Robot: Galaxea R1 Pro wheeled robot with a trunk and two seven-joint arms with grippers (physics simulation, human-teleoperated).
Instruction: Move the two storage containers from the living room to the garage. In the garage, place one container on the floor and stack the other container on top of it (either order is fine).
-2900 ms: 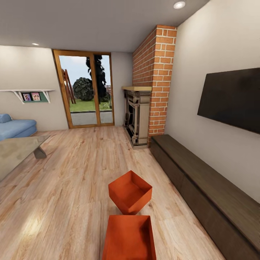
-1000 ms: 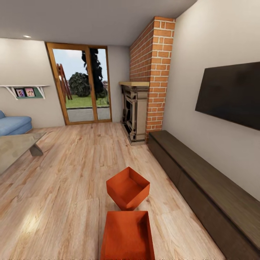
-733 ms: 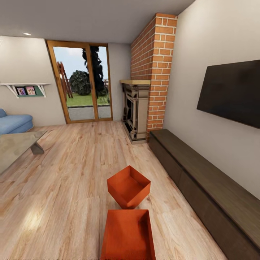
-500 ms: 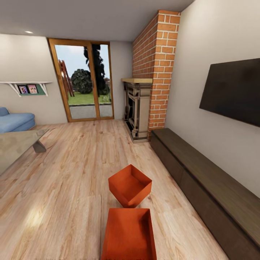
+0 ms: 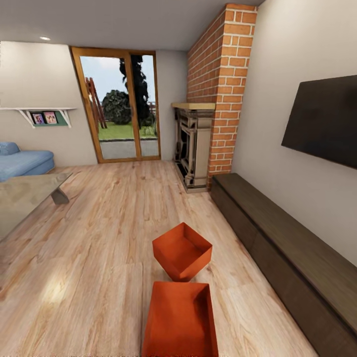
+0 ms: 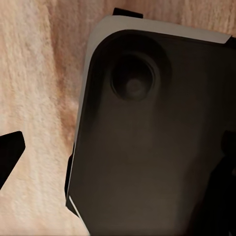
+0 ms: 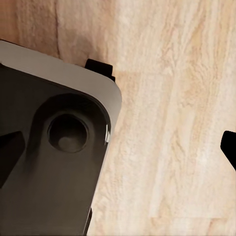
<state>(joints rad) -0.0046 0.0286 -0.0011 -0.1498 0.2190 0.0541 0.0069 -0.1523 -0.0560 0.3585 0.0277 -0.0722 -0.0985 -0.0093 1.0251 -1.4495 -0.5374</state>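
Observation:
Two orange-red storage containers rest on the light wood plank floor of the living room in the head view. The nearer container (image 5: 181, 317) lies square to me and is cut by the picture's lower edge. The farther container (image 5: 182, 249) sits just beyond it, turned corner-on. Both are empty. In the left wrist view my left gripper (image 6: 118, 157) hangs over my own dark base, its fingertips (image 6: 10, 160) far apart and holding nothing. My right gripper (image 7: 118, 150) is likewise open, above base and wood floor.
A long low dark-wood cabinet (image 5: 282, 248) runs along the right wall under a black TV (image 5: 322, 121). The red-brick fireplace column (image 5: 220, 94) stands beyond it. A glass coffee table (image 5: 25, 201) and blue sofa (image 5: 25, 161) are at the left, with glazed doors (image 5: 121, 106) at the back.
The whole head view has shifted a little as the camera moved nearer and turned slightly left. The containers lie as before.

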